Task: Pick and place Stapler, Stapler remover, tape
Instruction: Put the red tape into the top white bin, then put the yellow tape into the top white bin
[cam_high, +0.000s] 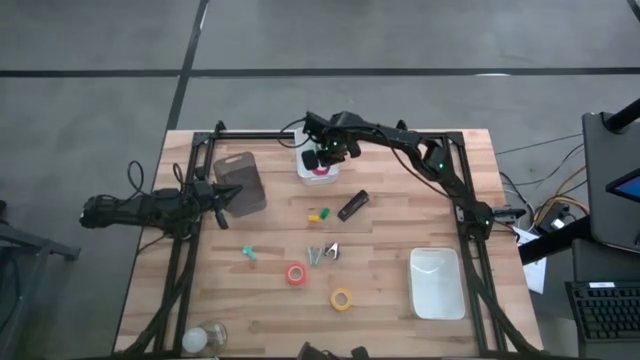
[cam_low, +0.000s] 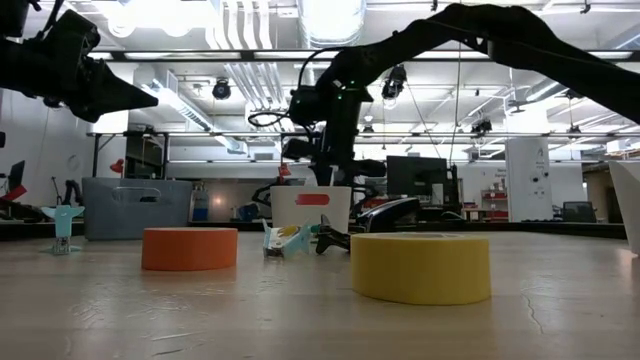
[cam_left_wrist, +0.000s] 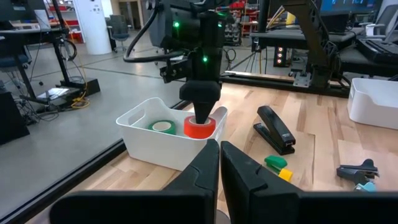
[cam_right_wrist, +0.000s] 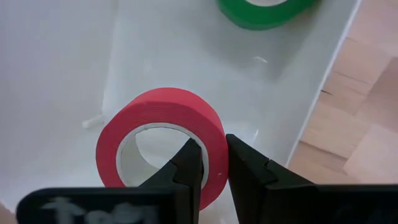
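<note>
The right gripper (cam_right_wrist: 212, 163) pinches the wall of a smooth round red tape roll (cam_right_wrist: 163, 134) over the white plastic bin (cam_left_wrist: 158, 144), where a green roll (cam_left_wrist: 163, 126) lies flat, while the long black stapler (cam_high: 352, 205) rests on bare wood nearby.

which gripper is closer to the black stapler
Right. The right gripper is over the white bin, just beyond the stapler; the left gripper waits farther off by the table's left side.
</note>
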